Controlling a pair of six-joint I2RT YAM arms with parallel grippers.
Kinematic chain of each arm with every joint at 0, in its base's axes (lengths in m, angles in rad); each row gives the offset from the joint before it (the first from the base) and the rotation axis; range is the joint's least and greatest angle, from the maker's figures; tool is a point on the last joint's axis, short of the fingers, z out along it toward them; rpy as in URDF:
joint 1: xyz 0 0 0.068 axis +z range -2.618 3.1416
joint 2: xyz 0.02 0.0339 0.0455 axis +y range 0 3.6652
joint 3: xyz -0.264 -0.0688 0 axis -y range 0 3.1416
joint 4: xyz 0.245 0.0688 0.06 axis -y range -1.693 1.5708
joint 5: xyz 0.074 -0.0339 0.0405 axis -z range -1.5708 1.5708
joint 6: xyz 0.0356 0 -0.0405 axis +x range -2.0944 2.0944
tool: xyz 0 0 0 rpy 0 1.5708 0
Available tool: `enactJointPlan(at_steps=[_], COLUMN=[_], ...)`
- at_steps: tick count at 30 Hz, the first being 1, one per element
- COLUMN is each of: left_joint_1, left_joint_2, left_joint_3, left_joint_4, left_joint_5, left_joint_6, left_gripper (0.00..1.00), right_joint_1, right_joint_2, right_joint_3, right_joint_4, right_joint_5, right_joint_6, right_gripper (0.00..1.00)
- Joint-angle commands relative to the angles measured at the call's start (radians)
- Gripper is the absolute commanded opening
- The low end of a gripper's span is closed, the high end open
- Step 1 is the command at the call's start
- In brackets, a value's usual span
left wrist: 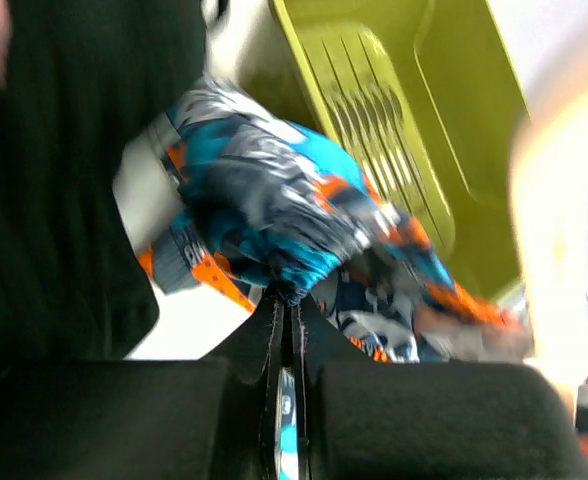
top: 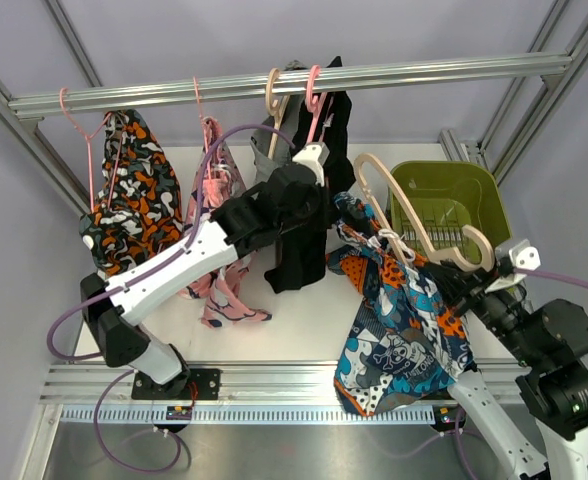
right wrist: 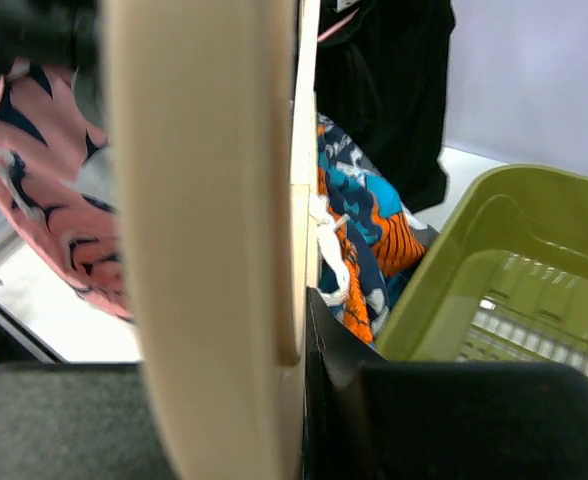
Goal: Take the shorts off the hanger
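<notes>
The blue-orange-white shorts [top: 404, 330] hang bunched from a cream hanger [top: 414, 225] held low over the table's right side, clear of the rail. My right gripper [top: 466, 272] is shut on that hanger's bar, which fills the right wrist view as a wide cream hanger [right wrist: 204, 250] against my right gripper [right wrist: 296, 330]. My left gripper [top: 336, 207] reaches across from the left and is shut on a fold at the top of the shorts [left wrist: 294, 220]. In the left wrist view the cloth runs down between the closed jaws of the left gripper [left wrist: 292, 305].
A green basket [top: 474, 190] stands at the back right, just behind the hanger. On the rail [top: 274, 85] hang black shorts [top: 309, 235], a pink patterned garment [top: 219, 250] and an orange camouflage garment [top: 134, 200]. Frame posts stand at both sides.
</notes>
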Motion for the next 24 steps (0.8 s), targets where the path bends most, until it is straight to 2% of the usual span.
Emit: enactJointPlan(at_steps=[1,8,14,19,24], left_joint_1=[0.024,-0.025,-0.061,-0.075,-0.074], left_joint_2=[-0.097,-0.14,-0.136,-0.143,-0.186], left_joint_3=[-0.088,-0.189,-0.22,-0.265,-0.256], left_joint_4=[0.139,0.173,0.15,0.103,0.063], left_joint_5=[0.117,0.229,0.244,0.2,0.061], left_joint_6=[0.072,0.158,0.202,0.215,0.244], left_gripper=[0.0,0.0,0.0,0.0,0.0], right_joint_1=[0.006,0.008,0.006,0.006,0.001], right_joint_2=[0.094,0.273,0.344,0.405,0.446], right_joint_3=[-0.005,0.009,0.044,0.063,0.095], right_joint_4=[0.182,0.291,0.409,0.473,0.475], right_joint_5=[0.05,0.118,0.204,0.251,0.297], right_joint_6=[0.14,0.303,0.294,0.259,0.138], right_gripper=[0.0,0.0,0.0,0.0,0.0])
